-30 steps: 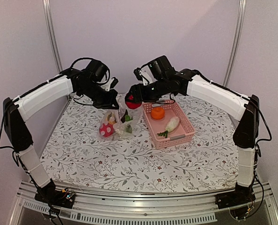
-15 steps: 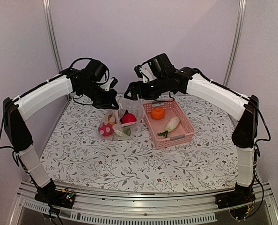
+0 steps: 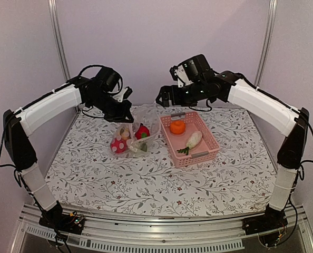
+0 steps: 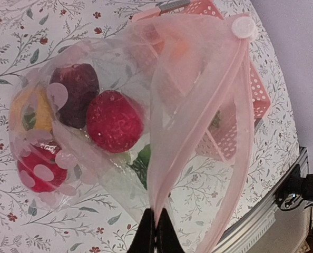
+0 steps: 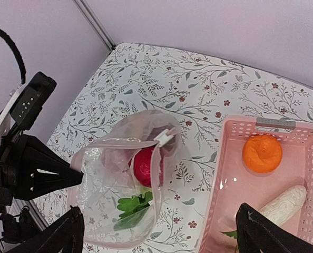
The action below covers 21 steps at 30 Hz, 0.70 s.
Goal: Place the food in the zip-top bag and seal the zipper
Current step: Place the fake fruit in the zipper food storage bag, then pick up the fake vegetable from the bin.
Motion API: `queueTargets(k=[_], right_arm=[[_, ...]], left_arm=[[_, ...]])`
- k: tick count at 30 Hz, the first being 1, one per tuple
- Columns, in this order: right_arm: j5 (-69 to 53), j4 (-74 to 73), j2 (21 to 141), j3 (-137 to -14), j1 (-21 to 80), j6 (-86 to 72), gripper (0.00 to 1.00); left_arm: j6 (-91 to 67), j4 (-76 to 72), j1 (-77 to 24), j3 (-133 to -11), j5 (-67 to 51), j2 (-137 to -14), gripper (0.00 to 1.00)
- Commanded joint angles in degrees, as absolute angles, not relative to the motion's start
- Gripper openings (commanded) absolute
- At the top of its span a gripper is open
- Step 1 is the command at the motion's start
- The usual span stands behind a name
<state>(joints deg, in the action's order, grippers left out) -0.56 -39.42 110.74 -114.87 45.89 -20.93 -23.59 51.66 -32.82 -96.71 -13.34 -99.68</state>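
Bag [image 3: 131,136] sits on table [image 3: 146,184] just L of basket [image 5: 230,190], touching or not, can't tell. Base down, mouth tipped up; long axis near-L to far-R. L gripper [image 4: 155,237] clamped on mouth rim, holding it up. Red fruit [image 4: 114,121] w/ others inside. Orange [image 3: 177,126] + radish [image 3: 193,139] in basket. R gripper [image 3: 165,98] spread wide, empty, over basket's far-L corner.
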Motion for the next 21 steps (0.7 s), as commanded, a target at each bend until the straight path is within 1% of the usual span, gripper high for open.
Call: queueTargets(k=[1,3,5,6,11,16,18,21], right_arm=[[2.1,-40.3,102.6,-106.2,38.2,-23.3,0.99],[-2.1,-39.8,100.3,-101.2,34.5,-26.1,0.99],[-3.1,-38.8,98.4,-95.8,32.3,-27.0,0.99],[-3.2,-38.4,97.2,-93.9,31.7,-27.1,0.97],[-3.7,-37.9,95.4,-88.0,30.2,-28.0,0.84],[-4.7,-36.2,96.4,-83.3,30.1,-31.0,0.75],[-6.5,-34.8,97.2,-81.9,30.1,-32.1,0.67],[-7.7,-33.2,99.1,-81.3,30.1,-33.1,0.64]], left_arm=[[-23.4,51.1,-32.2,-96.1,-14.0,-99.6,0.0],[-23.5,51.0,-32.2,-96.0,-14.1,-99.6,0.0],[-23.6,50.9,-32.1,-95.7,-14.2,-99.5,0.0],[-23.8,50.7,-32.1,-95.6,-14.3,-99.5,0.0],[-24.0,50.6,-32.1,-95.4,-14.5,-99.5,0.0],[-24.1,50.6,-32.1,-95.4,-14.5,-99.5,0.0],[-24.1,50.6,-32.1,-95.4,-14.5,-99.4,0.0],[-24.1,50.6,-32.1,-95.1,-14.3,-99.1,0.0]])
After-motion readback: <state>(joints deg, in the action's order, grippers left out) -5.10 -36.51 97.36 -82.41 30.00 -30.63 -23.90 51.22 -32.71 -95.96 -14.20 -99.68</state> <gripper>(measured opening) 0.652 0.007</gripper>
